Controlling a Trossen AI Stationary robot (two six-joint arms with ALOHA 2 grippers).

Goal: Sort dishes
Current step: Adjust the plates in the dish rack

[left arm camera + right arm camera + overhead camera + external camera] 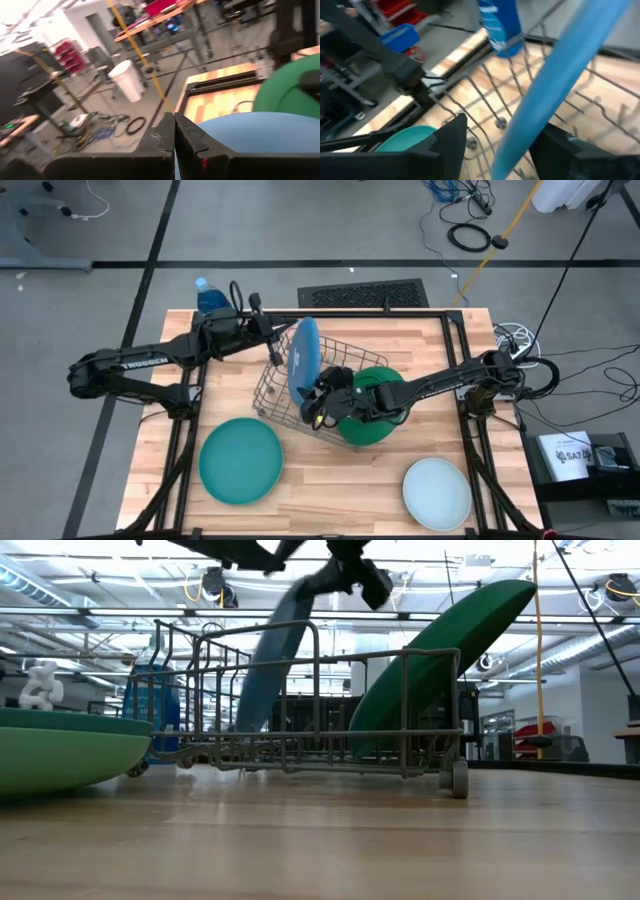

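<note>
From above, the grey wire rack point(310, 385) sits mid-table with a bright blue plate point(304, 358) held on edge above it and a dark green plate point(372, 412) leaning at the rack's right side. The left gripper point(272, 340) reaches to the rack's upper left edge and holds the blue plate, and the right gripper point(318, 402) is over the rack's lower part at the blue plate's bottom edge. A teal plate point(241, 460) lies flat below and left of the rack, a pale mint plate point(437, 492) below and right of it, and a blue bottle point(209, 296) stands beyond the rack's upper left. At table height, the blue plate point(272, 658) hangs tilted from the left gripper and the green plate point(440, 652) tilts in the rack point(310, 705), with the teal plate point(65, 748) left of it. The left wrist view shows that arm's fingers point(187, 137) pressed together, the blue plate's edge between them. The right wrist view shows its fingers point(451, 136) spread on either side of the blue plate's point(555, 75) edge, not visibly squeezing it.
</note>
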